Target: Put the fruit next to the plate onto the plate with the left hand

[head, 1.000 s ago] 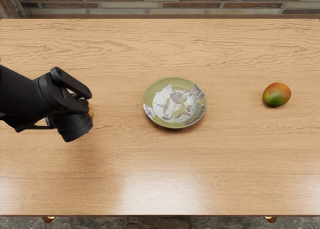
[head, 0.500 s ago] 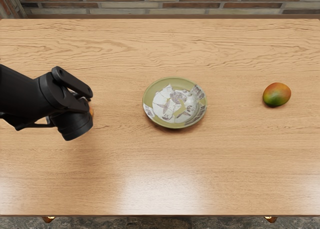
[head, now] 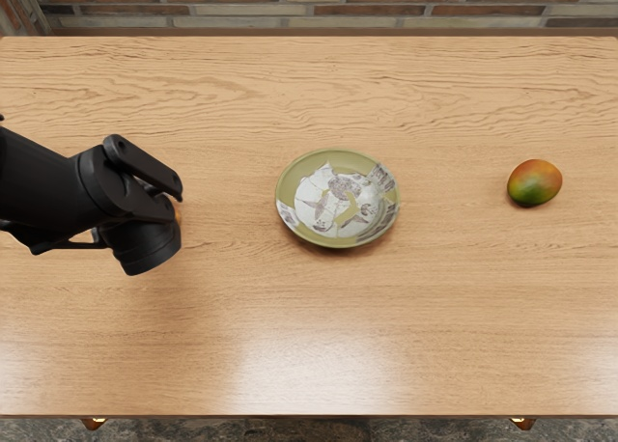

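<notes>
Though the plate (head: 282, 199) holds nothing yet, the mango (head: 534, 182) lies far right. The left hand (head: 135, 220) hangs opposite (its grip I cannot tell).

plate (head: 283, 193) ctr of table (head: 309, 345), mango (head: 534, 182) far R — hand (head: 141, 222) far L

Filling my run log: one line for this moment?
left hand: left of plate; plate: no fruit yet; mango: right of plate; grasp: unseen

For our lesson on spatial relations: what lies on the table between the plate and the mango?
Nothing. In the head view, the stretch of table between the plate and the mango is bare wood.
</notes>
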Motion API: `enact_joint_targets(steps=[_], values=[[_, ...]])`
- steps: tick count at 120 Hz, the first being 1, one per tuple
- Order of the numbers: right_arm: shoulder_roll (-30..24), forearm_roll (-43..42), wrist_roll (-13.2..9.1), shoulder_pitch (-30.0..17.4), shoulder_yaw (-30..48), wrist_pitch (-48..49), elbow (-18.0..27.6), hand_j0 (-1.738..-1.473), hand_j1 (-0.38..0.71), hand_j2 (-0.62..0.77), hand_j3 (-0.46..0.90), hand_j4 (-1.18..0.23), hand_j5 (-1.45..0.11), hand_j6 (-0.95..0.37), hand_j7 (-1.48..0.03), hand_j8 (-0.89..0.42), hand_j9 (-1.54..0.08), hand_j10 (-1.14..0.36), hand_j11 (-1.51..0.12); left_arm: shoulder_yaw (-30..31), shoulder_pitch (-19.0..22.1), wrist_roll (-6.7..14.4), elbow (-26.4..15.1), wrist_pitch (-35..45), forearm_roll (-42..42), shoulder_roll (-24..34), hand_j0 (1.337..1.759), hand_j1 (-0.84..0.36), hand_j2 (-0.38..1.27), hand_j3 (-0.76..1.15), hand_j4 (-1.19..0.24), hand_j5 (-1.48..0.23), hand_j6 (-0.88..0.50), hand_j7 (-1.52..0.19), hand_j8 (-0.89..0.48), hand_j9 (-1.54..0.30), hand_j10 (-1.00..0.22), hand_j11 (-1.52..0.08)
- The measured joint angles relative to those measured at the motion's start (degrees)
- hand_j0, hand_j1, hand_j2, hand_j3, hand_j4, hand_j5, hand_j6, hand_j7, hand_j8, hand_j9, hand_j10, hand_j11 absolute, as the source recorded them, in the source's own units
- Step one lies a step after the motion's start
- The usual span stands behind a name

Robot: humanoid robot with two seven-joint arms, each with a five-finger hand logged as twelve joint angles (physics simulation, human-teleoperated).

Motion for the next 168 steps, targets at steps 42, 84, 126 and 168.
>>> enact_joint_targets(steps=[42, 84, 126, 168], values=[[0.0, 0.0, 0.0, 0.0, 0.0, 0.0, 0.0, -1.658, -0.32, 0.00, 0.00, -0.02, -0.03, -0.02, -0.03, -0.02, -0.03, -0.02, -0.03, 0.0, -2.0, 0.1, -0.2, -0.1, -1.5, 0.0, 1.654, -0.33, 0.47, 0.00, -0.75, -1.02, -0.47, -1.01, -0.44, -1.01, -0.75, -1.01], [0.0, 0.0, 0.0, 0.0, 0.0, 0.0, 0.0, -1.658, -0.32, 0.00, 0.00, -0.02, -0.03, -0.02, -0.03, -0.02, -0.03, -0.02, -0.03, -1.3, -12.5, 0.2, -0.6, -5.1, -2.9, 0.0, 1.655, -0.39, 0.62, 0.00, -0.78, -1.12, -0.42, -1.09, -0.41, -1.07, -0.75, -1.07], [0.0, 0.0, 0.0, 0.0, 0.0, 0.0, 0.0, -1.658, -0.32, 0.00, 0.00, -0.02, -0.03, -0.02, -0.03, -0.02, -0.03, -0.02, -0.03, -13.5, -12.9, -3.9, 1.6, -7.1, -3.5, 0.0, 1.655, -0.40, 0.63, 0.00, -0.77, -1.17, -0.41, -1.11, -0.40, -1.08, -0.76, -1.08], [0.0, 0.0, 0.0, 0.0, 0.0, 0.0, 0.0, -1.658, -0.32, 0.00, 0.00, -0.02, -0.03, -0.02, -0.03, -0.02, -0.03, -0.02, -0.03, -23.4, -6.8, -4.5, 6.7, -7.1, -1.1, 0.0, 1.655, -0.42, 0.70, 0.00, -0.78, -1.17, -0.42, -1.11, -0.40, -1.09, -0.76, -1.09]])
